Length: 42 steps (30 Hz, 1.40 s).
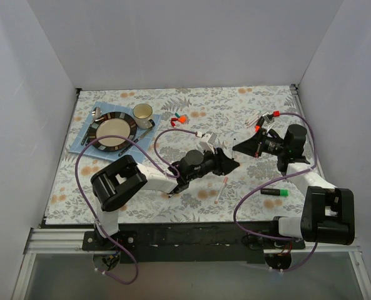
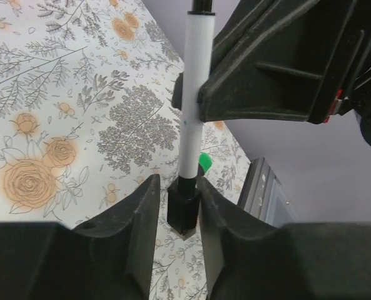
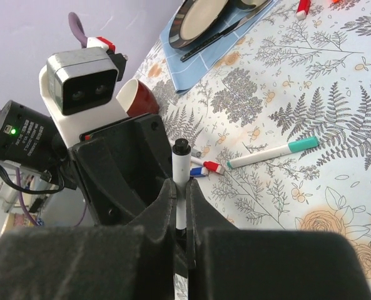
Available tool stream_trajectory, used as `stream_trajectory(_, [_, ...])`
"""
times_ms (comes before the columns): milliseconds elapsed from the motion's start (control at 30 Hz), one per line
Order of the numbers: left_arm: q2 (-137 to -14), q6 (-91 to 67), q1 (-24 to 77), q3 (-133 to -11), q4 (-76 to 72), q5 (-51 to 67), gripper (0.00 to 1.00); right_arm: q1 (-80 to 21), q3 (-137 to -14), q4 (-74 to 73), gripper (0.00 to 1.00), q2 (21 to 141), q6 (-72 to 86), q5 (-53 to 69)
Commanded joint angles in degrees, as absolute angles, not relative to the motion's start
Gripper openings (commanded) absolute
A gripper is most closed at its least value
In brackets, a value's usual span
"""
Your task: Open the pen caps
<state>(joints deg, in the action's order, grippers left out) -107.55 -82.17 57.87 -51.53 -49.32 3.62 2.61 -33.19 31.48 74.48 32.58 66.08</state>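
A thin white pen (image 2: pixel 191 94) stands upright between my two grippers. My left gripper (image 2: pixel 177 181) is closing on the pen's black cap (image 2: pixel 184 209) at the lower end; the cap is still on the pen. My right gripper (image 3: pixel 180 184) is shut on the white barrel (image 3: pixel 180 165), whose black end sticks up above the jaws. In the top view the left gripper (image 1: pixel 235 164) and right gripper (image 1: pixel 236 149) meet tip to tip over the middle of the table. Red- and blue-capped pens lie on the cloth beside a teal-capped pen (image 3: pixel 273 152).
A green-capped black marker (image 1: pixel 274 192) lies near the right arm's base and a thin white pen (image 1: pixel 221 187) in front of the grippers. Loose caps (image 1: pixel 179 119) lie mid-back, red-capped pens (image 1: pixel 264 119) back right. A plate (image 1: pixel 113 128), mug (image 1: pixel 142 112) and blue mat (image 1: pixel 85 139) sit back left.
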Motion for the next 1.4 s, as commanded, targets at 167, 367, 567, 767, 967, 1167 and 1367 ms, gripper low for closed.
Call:
stream_trajectory(167, [-106.79, -81.39, 58.01, -53.88, -48.69, 5.19, 0.0, 2.9, -32.78, 31.9, 0.01, 72.51, 31.91, 63.72])
stream_trajectory(367, [-106.52, -81.65, 57.04, -53.61, -49.12, 13.08, 0.0, 2.9, -32.87, 33.75, 0.57, 73.65, 31.02, 68.9])
stream_trajectory(567, [-107.75, -82.0, 56.95, -54.93, -49.22, 16.7, 0.0, 1.76, -32.61, 34.1, 0.55, 74.35, 31.9, 69.0])
stream_trajectory(767, [-107.93, -82.97, 56.95, -55.55, -47.64, 14.16, 0.0, 0.18, -33.31, 33.4, 0.28, 75.5, 32.17, 69.96])
stream_trajectory(967, [-108.63, -84.64, 56.51, -55.54, -45.98, 14.58, 0.0, 0.18, -34.98, 33.22, 0.01, 74.8, 32.08, 68.65])
stream_trajectory(1167, [-106.88, -84.91, 57.83, -51.43, -36.58, 23.81, 0.0, 5.0, -48.13, 25.22, 0.01, 80.93, 28.04, 61.0])
stream_trajectory(1367, [-97.39, -85.34, 58.8, -38.6, -32.43, 24.43, 0.0, 7.82, -55.63, 29.87, 0.01, 86.48, 35.23, 55.11])
